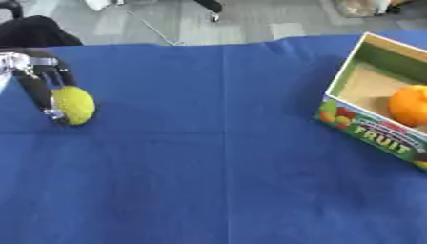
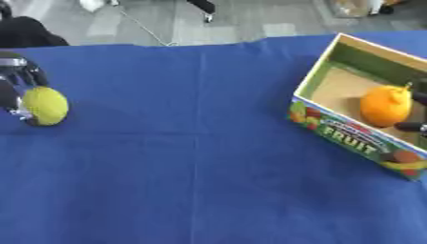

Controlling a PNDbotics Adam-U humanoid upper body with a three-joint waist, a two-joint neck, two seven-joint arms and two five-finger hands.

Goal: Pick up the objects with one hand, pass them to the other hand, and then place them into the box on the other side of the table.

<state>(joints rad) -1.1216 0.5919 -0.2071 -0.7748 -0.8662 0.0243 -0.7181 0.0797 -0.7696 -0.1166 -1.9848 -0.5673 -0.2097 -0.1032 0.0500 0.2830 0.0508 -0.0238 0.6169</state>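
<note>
Blue cloth (image 1: 217, 157) covers the table. At its left edge the left hand (image 1: 37, 81) has its dark fingers curled round a yellow-green lemon (image 1: 73, 105). At the right, an orange (image 2: 385, 106) sits inside the open fruit box (image 2: 350, 136); dark fingertips of the right hand (image 2: 413, 126) are above it, spread open.

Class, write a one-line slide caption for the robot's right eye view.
The left hand curls around a yellow-green fruit on the blue tablecloth while an orange sits inside the fruit box.
</note>
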